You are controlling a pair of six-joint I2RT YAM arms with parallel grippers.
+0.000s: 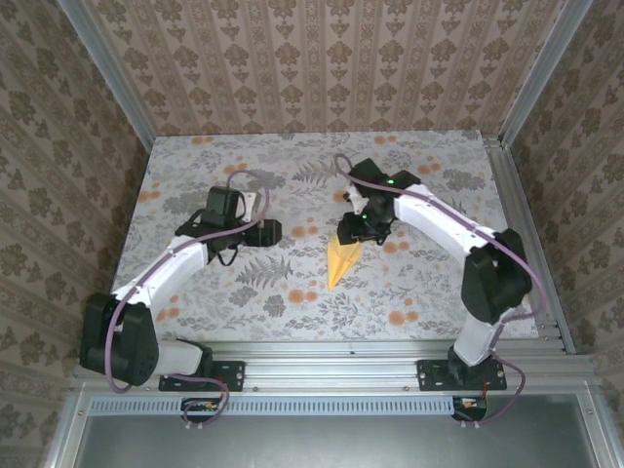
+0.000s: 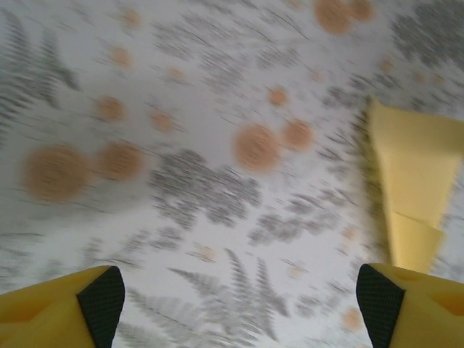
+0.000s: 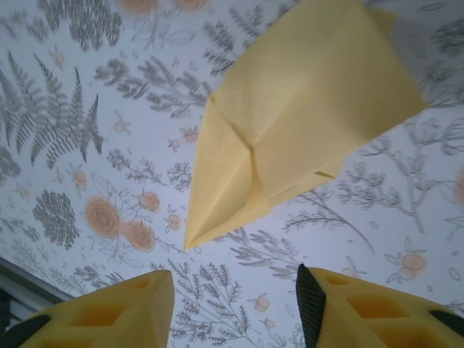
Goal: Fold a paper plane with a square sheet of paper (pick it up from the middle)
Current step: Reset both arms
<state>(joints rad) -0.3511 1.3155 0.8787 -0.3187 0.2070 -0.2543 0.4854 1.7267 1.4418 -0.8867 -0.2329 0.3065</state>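
One paper plane (image 1: pixel 342 261) lies near the middle of the flowered desk (image 1: pixel 195 175), and from above we see its wide end at the right jaws. At the left wrist, we find the left jaws spread wide, with the paper plane (image 2: pixel 415 167) ahead to the right. At the right wrist, the right jaws stand apart on nothing, with the paper plane (image 3: pixel 304 109) just beyond.

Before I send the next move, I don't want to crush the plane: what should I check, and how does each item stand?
1. Left gripper, jaws apart, nothing between: ok.
2. Right gripper, jaws apart, nothing between: ok.
3. Paper plane lies on the table, outside both sets of jaws: ok.
4. Left arm well aside of the plane: ok.
5. Plane's folds pressed flat: cannot tell; one flap looks slightly lifted in the right wrist view.
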